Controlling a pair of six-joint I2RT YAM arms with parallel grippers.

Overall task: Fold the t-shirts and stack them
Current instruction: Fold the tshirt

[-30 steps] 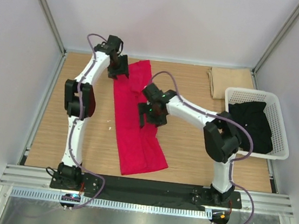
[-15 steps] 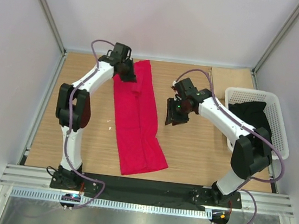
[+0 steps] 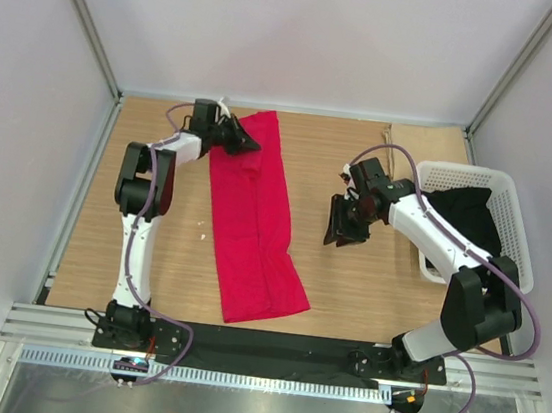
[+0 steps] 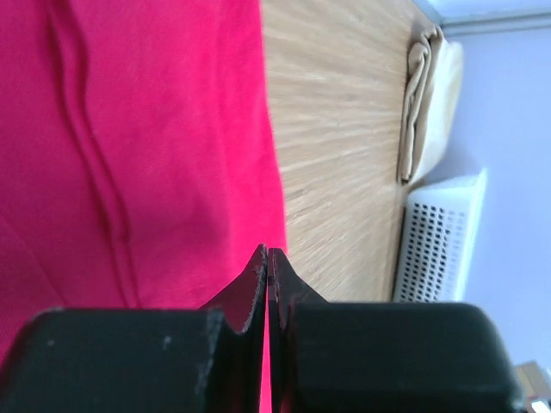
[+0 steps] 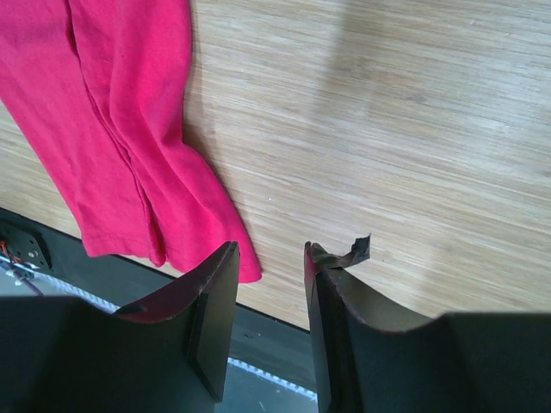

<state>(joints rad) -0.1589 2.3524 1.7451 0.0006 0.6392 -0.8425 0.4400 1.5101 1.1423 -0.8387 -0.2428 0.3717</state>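
Observation:
A crimson red t-shirt [image 3: 254, 224] lies folded into a long strip running from the far middle of the table toward the near edge. My left gripper [image 3: 251, 146] lies low across its far left edge, jaws shut. In the left wrist view the fingertips [image 4: 269, 251] meet above the red cloth [image 4: 129, 129], and nothing shows pinched at the tips. My right gripper [image 3: 338, 232] hovers over bare wood to the right of the shirt. Its jaws [image 5: 271, 249] stand partly open and empty, with the shirt's near end [image 5: 120, 129] off to their left.
A white lattice basket [image 3: 517, 236] at the right edge holds a dark garment [image 3: 465, 225]. A folded beige cloth [image 3: 424, 149] lies at the far right beside it, and in the left wrist view the beige cloth [image 4: 426, 103] lies just beside the basket [image 4: 439, 232]. Bare wood separates the red shirt from the basket.
The left gripper closed and shifted from the shirt's far left corner onto its edge. The right gripper left the shirt's middle, moved right over bare wood, and its jaws narrowed.

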